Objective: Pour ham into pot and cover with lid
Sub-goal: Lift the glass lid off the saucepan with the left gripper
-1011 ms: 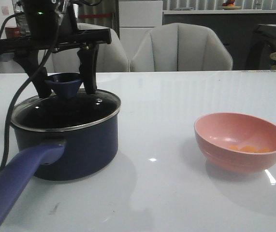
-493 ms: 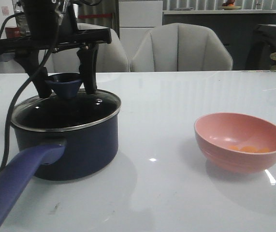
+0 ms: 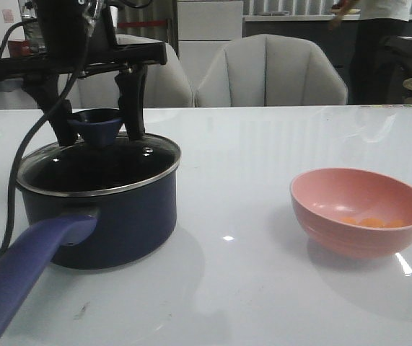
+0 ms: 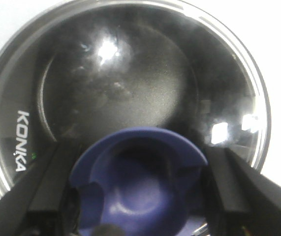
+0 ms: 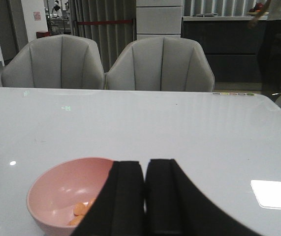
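The only readable text is the brand name "KONKA", printed in white capitals on the glass of the lid (image 4: 130, 93) near its metal rim, seen in the left wrist view. A pale wall sign in the background is too blurred to read.

Left pincer (image 3: 99, 128) spread wide; right pincer (image 5: 145, 196) closed.

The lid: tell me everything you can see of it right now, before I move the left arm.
The lid is round clear glass with a silver metal rim and a blue funnel-shaped knob. It sits level on the pot, rim seated all round as far as the front view shows. The left wrist view shows white KONKA lettering on the glass and a dark interior beneath. The left gripper straddles the knob, jaws spread on either side; whether they touch it I cannot tell.
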